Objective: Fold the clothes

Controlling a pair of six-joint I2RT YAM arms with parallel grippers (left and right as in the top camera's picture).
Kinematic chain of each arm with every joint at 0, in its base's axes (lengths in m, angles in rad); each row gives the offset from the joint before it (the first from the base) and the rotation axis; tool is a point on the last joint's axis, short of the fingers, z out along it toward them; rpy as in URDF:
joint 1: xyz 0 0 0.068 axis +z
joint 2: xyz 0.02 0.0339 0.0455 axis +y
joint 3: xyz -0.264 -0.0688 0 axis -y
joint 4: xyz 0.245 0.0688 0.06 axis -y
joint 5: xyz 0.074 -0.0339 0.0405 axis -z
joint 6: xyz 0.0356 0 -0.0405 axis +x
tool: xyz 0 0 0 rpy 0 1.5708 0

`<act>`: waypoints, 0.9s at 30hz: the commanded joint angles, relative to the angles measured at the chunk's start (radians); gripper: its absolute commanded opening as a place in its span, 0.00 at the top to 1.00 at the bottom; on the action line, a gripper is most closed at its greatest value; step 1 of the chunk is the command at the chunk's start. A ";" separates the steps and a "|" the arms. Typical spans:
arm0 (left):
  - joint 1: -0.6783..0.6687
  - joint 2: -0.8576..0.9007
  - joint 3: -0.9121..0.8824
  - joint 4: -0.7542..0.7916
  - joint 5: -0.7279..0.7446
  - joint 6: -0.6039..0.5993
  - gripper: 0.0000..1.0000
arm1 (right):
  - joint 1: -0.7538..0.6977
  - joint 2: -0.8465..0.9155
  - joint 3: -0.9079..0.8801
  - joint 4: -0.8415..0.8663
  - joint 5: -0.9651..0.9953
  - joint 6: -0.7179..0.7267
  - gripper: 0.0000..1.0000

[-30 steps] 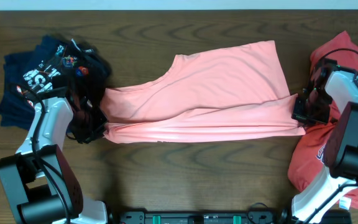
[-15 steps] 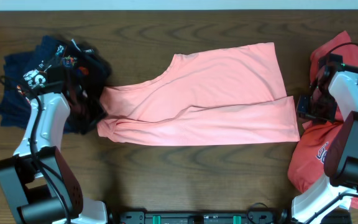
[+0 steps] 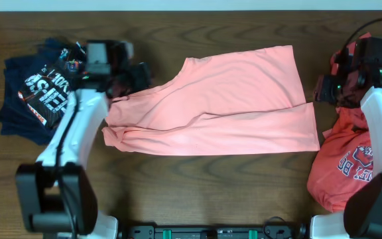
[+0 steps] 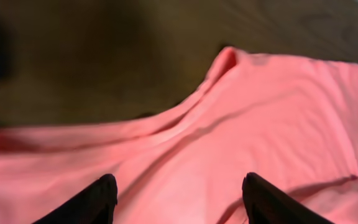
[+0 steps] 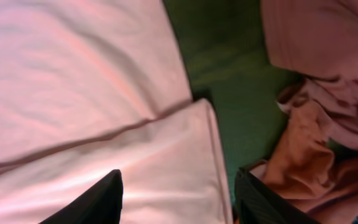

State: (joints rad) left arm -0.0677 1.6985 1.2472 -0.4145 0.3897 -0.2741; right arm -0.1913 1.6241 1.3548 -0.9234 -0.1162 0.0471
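The dark wooden surface [image 3: 197, 186] carries everything. Across its middle lies the salmon-pink shirt [image 3: 237, 93], spread long from left to right. A near strip of it is doubled over the body, and no lettering shows on the upper face. On the right a coral-red shirt [image 3: 350, 166] sits crumpled in a heap. At far left, navy garments [image 3: 28, 99] with white print lie in a pile.

My left hand [image 4: 179, 190] hangs over the pink cloth's left end with its fingers apart and nothing between them. My right hand [image 5: 178, 183] hangs over the right end, fingers likewise apart and empty.

I judge the shirt to be light, thin cotton: limp, matte and a little clingy. It will sag and drag, not slide stiffly. The left end [image 3: 115, 129] is rumpled into soft ridges, while the right hem corner [image 3: 312, 143] lies flat and square. I would pinch at the corners and edges, catching both layers so the fold does not peel open.
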 commanded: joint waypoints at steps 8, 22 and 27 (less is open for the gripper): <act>-0.101 0.365 0.356 -0.021 -0.009 0.129 0.34 | 0.109 0.019 0.018 0.146 -0.045 -0.056 0.21; -0.193 0.603 0.453 0.198 -0.016 0.132 0.33 | 0.159 0.222 0.145 0.225 -0.056 -0.019 0.06; -0.209 0.664 0.453 0.251 -0.017 0.131 0.37 | 0.159 0.222 0.146 0.224 -0.056 -0.018 0.13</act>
State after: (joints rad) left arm -0.2741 2.3314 1.6817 -0.1757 0.3855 -0.1539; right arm -0.0456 1.8526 1.4765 -0.6998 -0.1658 0.0177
